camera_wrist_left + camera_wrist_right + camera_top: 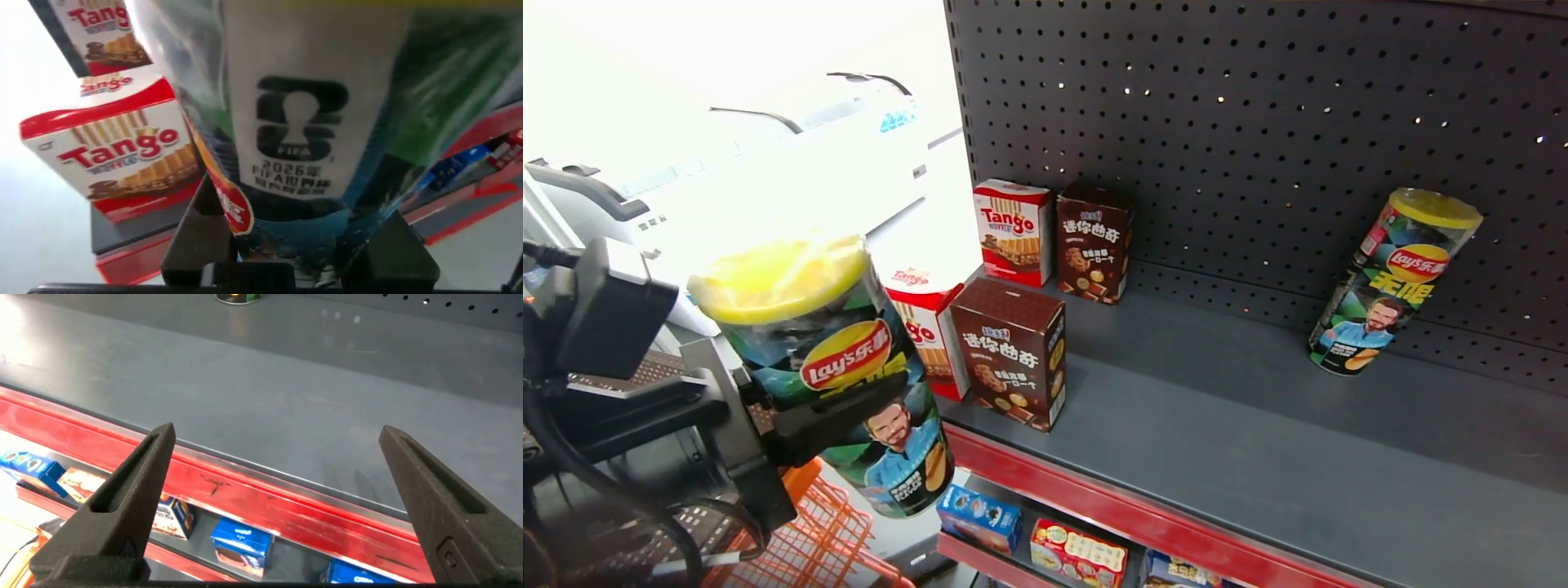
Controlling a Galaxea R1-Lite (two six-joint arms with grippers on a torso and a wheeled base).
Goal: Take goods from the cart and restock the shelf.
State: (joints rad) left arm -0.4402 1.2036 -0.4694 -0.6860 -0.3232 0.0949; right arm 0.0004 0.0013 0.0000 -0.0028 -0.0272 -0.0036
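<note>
Grey metal shelf [1217, 425] with red front lip [1094, 500] and black pegboard back [1258, 106] is carrying red wafer boxes [1013, 231], brown cookie boxes [1010, 351] and a shelved can [1392, 282] standing by the pegboard, well apart from the boxes. Left gripper [837, 408] is clenching the held can [845, 351], yellow lid up, just off the shelf's left front corner and above the orange cart [825, 539]. Right gripper [278, 498] is hanging over the front lip with jaws spread wide, grasping nothing; the room past the shelf's left end is showing bright white.
</note>
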